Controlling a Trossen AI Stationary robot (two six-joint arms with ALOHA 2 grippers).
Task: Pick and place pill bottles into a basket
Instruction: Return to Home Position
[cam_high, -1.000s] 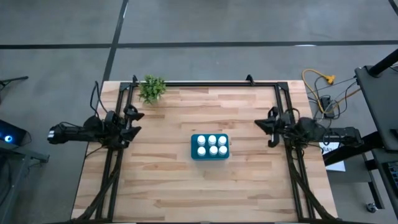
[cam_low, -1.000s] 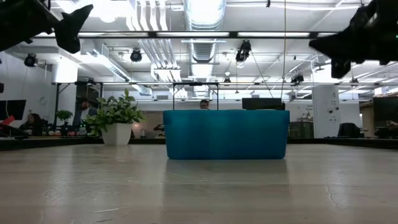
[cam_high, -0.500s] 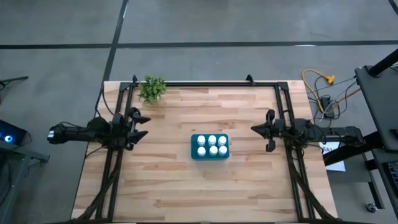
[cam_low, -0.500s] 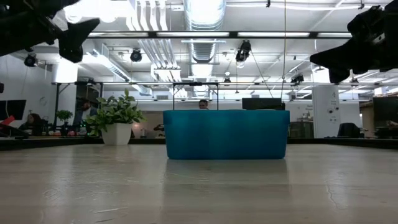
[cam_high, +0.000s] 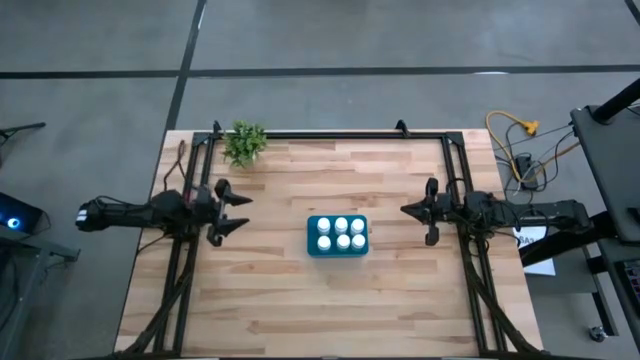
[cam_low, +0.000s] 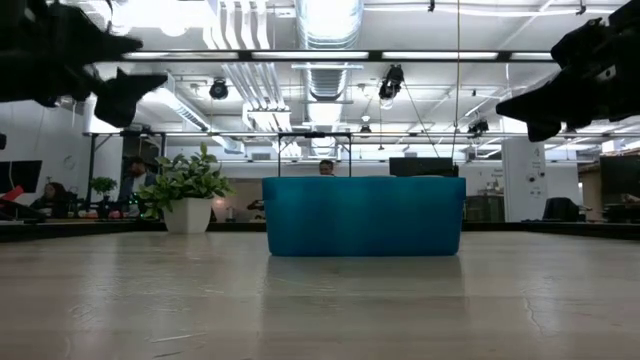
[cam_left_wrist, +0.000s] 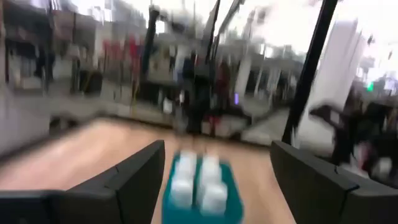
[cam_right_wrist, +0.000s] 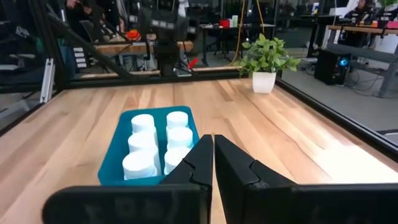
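Neatly upright, six pill bottles (cam_high: 341, 225) fill the basket (cam_high: 310, 237); left pincer (cam_high: 243, 211) apart, right pincer (cam_high: 404, 210) together.

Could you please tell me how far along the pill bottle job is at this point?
Done: all six pill bottles stand in the basket; none shows on the table outside it. In hand: nothing; the left gripper is open and empty, the right gripper shut and empty, each raised at its own side. Left: probably only parking the arms.
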